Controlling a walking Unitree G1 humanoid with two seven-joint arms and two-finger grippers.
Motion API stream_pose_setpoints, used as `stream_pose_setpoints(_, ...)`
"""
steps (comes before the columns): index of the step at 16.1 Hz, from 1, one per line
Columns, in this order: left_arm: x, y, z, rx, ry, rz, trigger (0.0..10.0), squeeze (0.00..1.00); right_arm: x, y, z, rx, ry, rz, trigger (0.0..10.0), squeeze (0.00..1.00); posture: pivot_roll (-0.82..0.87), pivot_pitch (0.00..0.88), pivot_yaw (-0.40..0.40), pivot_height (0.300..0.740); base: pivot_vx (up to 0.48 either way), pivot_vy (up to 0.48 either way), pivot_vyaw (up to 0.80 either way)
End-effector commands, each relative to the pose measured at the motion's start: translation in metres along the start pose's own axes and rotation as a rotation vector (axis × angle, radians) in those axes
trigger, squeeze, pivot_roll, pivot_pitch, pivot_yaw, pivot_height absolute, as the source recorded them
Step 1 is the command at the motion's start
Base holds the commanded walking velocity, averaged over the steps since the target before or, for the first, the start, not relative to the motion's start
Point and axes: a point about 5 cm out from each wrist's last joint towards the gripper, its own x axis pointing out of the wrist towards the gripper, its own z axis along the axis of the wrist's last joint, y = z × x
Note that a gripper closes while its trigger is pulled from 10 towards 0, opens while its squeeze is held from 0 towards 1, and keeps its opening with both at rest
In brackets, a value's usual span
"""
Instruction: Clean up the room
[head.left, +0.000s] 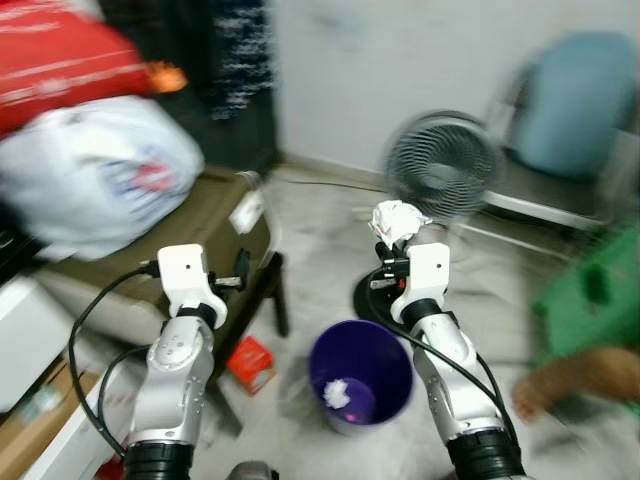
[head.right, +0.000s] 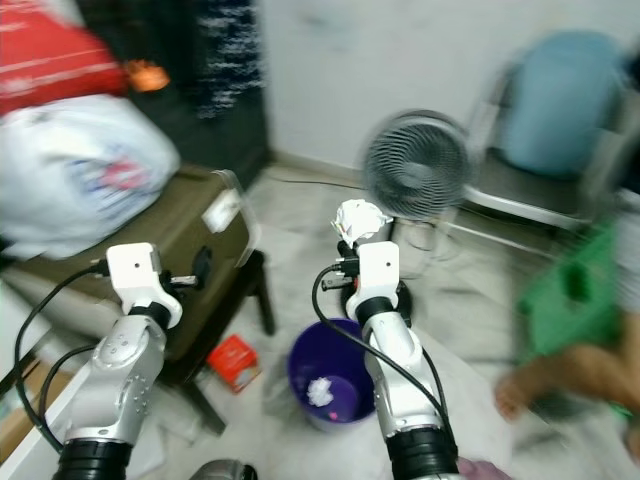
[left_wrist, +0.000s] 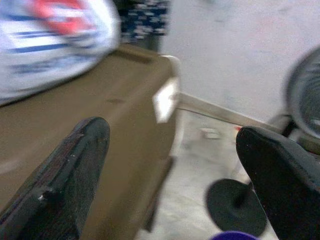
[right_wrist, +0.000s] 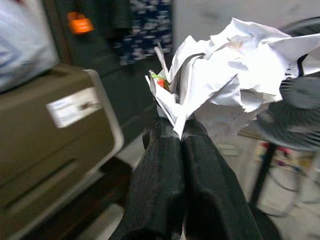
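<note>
The crumpled paper (right_wrist: 235, 75) is a white, creased wad with sharp folds and a fleck of colour inside, and it sits at the very tip of the right tool (right_wrist: 179, 131), whose two black ribbed fingers are pressed together on a twisted corner of it. The wad stands above and ahead of the tool, raised well over the floor.

The relation that matters is downward and back: the purple bin (head.left: 361, 385) stands on the floor below the right tool and nearer the robot than the paper, just beside the right forearm. It is a round, smooth plastic tub, open at the top, with a small white scrap already lying inside. The right arm is plainly the nearer one, so the paper probably has to be drawn back over the rim before release.

The left tool (left_wrist: 170, 165) hangs spread wide and holds nothing, beside a brown case (head.left: 210, 215). A grey fan (head.left: 443, 165) stands beyond the paper, and a red box (head.left: 250, 363) lies on the floor.
</note>
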Motion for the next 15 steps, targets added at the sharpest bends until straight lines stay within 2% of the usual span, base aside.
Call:
stream_pose_setpoints(1,0.001,-0.001,0.003,0.026,-0.009,-0.014,10.0,0.00,0.002,0.001,0.004,-0.015,-0.013,0.001,10.0,0.00,0.02,0.000,0.016,0.740,0.000,0.000,0.80)
stream_pose_setpoints(3,0.004,0.006,0.009,0.089,-0.030,-0.023,10.0,0.00,0.002,-0.005,0.003,-0.012,0.014,-0.065,10.0,0.00,0.03,0.000,0.016,0.740,0.000,0.000,0.00)
stream_pose_setpoints(6,0.002,0.014,0.007,0.122,-0.022,-0.033,10.0,0.00,0.002,-0.007,-0.001,-0.050,0.047,-0.102,10.0,0.00,0.04,0.000,0.017,0.740,0.000,0.000,0.00)
stream_pose_setpoints(9,-0.010,0.016,0.006,0.190,-0.018,-0.106,10.0,0.00,-0.006,-0.006,-0.012,-0.063,0.105,-0.139,10.0,0.00,0.04,0.000,0.043,0.740,0.000,0.000,0.00)
stream_pose_setpoints(10,-0.015,0.015,0.000,0.226,0.000,-0.153,10.0,0.00,-0.006,-0.010,-0.017,-0.083,0.134,-0.167,10.0,0.00,0.04,0.000,0.045,0.740,0.000,0.000,0.00)
stream_pose_setpoints(12,-0.020,0.013,0.003,0.256,0.000,-0.203,10.0,0.00,-0.006,-0.021,-0.026,-0.054,0.228,-0.270,10.0,0.00,0.06,0.005,0.032,0.740,0.000,0.000,0.00)
stream_pose_setpoints(14,-0.032,0.014,0.009,0.290,-0.002,-0.242,10.0,0.00,-0.013,-0.020,-0.035,-0.033,0.305,-0.321,10.0,0.00,0.10,0.056,0.037,0.740,0.000,0.000,0.00)
stream_pose_setpoints(15,-0.045,0.016,0.010,0.309,0.011,-0.260,10.0,0.00,-0.018,-0.015,-0.042,-0.023,0.349,-0.341,10.0,0.00,0.11,0.085,0.054,0.740,0.000,0.000,0.00)
